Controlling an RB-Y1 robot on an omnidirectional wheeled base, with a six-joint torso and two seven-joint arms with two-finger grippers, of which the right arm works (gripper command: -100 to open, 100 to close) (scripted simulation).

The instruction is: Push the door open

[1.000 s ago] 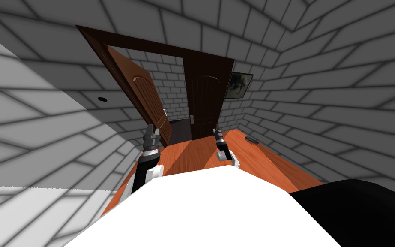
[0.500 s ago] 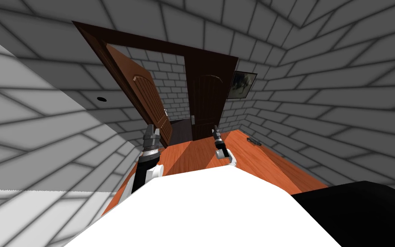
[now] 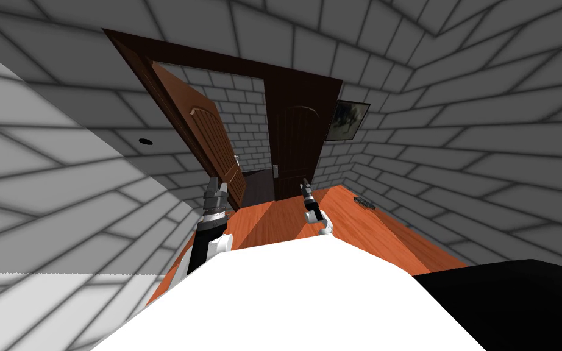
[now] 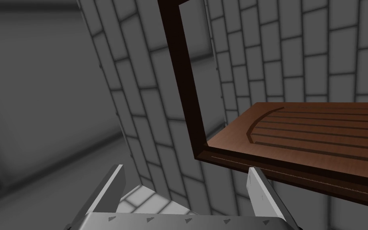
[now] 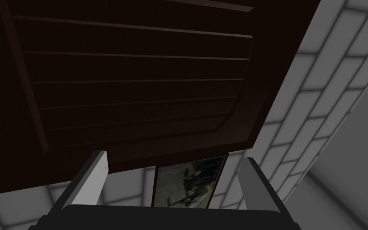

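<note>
Grooved brown door (image 4: 319,135) ajar, seemingly wooden.

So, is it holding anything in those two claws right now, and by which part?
Nothing is held. The left gripper and the right gripper are both open and empty; the brown door and the dark door ahead are ungripped.

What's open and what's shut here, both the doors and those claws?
Brown door leaf: swung partly open.
Dark door leaf: looks shut in its frame.
Left claw: open, holding nothing.
Right claw: open, holding nothing.
</note>
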